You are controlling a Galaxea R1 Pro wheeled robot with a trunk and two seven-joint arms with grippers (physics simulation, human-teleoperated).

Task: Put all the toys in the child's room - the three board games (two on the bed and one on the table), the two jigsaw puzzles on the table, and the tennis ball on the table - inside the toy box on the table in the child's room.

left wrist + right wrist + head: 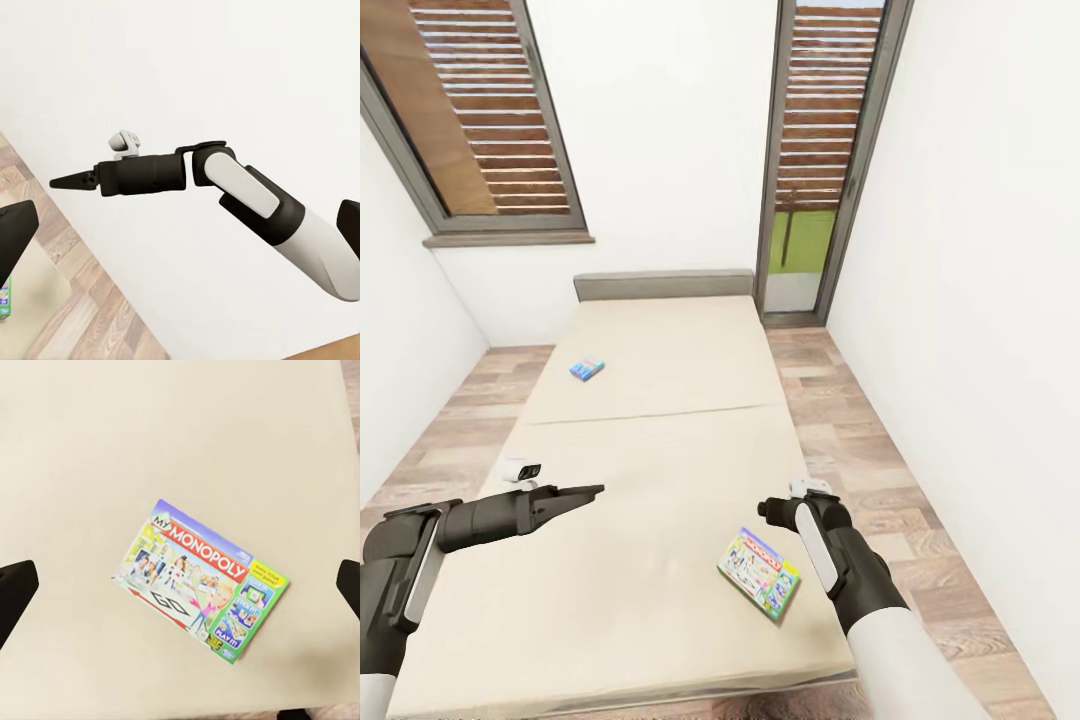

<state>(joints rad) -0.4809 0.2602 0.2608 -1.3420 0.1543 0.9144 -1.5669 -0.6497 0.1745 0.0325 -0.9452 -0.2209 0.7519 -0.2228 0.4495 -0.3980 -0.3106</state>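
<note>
The bed (660, 420) takes up the middle of the head view, a wide beige mattress in two sections running up to a grey headboard under the windows. On its lower right, close to the near edge, lies the Monopoly box (760, 572), flat and turned at an angle; the right wrist view looks straight down on it. Far smaller, the blue box (587, 368) sits in the upper left part of the mattress, well apart from the first.

The right gripper (775, 508) hangs just above and beside the Monopoly box, empty; its dark fingertips (16, 585) stand wide at both edges of the wrist view. The left gripper (585, 493) reaches in from the lower left, holding nothing, and its jaws stand wide open.

The Monopoly box is probably light, stiff and slick-faced. Lying flat on soft bedding, it wants pinching across a short edge or corner.
</note>
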